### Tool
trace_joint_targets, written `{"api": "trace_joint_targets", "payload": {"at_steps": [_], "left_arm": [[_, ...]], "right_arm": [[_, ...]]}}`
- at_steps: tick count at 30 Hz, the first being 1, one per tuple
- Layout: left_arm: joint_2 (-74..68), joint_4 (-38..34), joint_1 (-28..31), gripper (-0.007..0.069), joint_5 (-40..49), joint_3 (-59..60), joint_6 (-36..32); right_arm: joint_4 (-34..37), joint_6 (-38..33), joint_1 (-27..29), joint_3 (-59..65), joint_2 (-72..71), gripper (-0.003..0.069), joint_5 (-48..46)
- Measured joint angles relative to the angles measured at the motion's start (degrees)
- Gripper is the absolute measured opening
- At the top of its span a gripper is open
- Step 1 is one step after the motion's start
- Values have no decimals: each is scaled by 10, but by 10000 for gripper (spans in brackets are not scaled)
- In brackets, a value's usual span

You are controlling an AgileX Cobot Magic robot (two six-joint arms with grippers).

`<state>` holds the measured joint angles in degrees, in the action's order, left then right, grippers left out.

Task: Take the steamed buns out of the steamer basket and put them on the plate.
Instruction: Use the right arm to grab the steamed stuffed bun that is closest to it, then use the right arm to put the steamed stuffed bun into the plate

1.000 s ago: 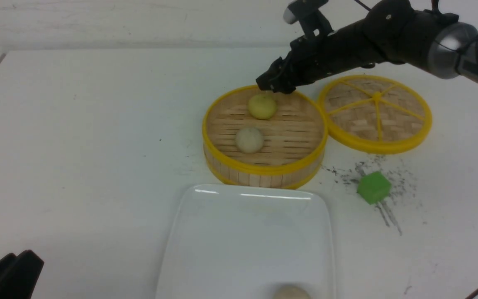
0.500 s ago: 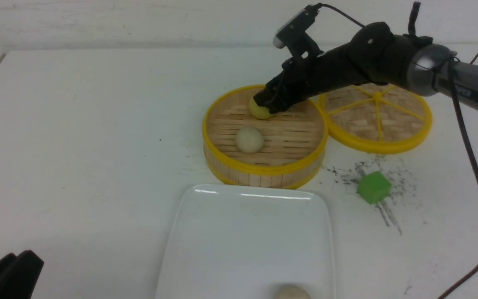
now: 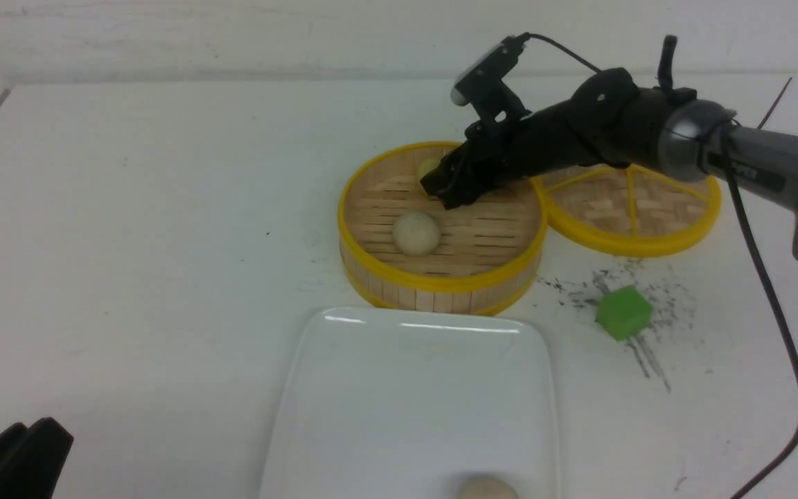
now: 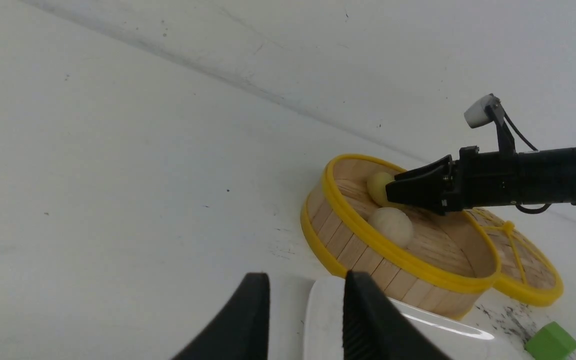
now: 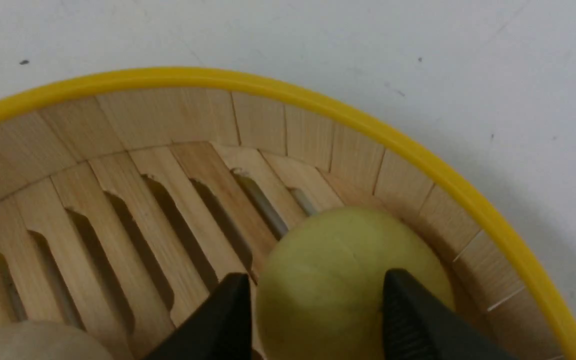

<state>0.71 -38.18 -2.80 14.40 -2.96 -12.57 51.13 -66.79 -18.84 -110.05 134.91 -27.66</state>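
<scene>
The steamer basket (image 3: 440,283) stands mid-table and holds a pale yellow steamed bun (image 3: 428,168) at its far side and an off-white bun (image 3: 416,233) nearer me. A third off-white bun (image 3: 488,488) lies on the white plate (image 3: 371,388), at its near edge. My right gripper (image 3: 440,188) is down inside the basket. In the right wrist view its open jaws (image 5: 316,276) stand on either side of the yellow bun (image 5: 338,280), with a thin gap at one finger. My left gripper (image 4: 305,285) is open and empty, low at the near left (image 3: 18,457).
The flat woven lid (image 3: 631,201) with yellow spokes lies against the basket's right side, under my right arm. A green cube (image 3: 623,312) sits on scuffed table to the right of the plate. The right arm's cable hangs along the right edge.
My right gripper has dropped from above the basket's far rim down into the basket, so its jaws now straddle the yellow bun. The left arm has not moved.
</scene>
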Motion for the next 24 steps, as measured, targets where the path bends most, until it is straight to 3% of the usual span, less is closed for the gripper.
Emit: {"api": "trace_joint_targets", "payload": {"at_steps": [3,7,8,10,24], "left_arm": [[0,0,0,241,0,0,0],[0,0,0,241,1,0,0],[0,0,0,241,0,0,0],[0,0,0,241,0,0,0],[0,1,0,241,0,0,0]], "right_arm": [[0,-9,0,0,1,312,6],[2,-19,0,0,2,140,8],[3,-21,0,0,2,129,8],[4,-30,0,0,2,18,9],[-11,-36,-2,0,-71,12,-53]]}}
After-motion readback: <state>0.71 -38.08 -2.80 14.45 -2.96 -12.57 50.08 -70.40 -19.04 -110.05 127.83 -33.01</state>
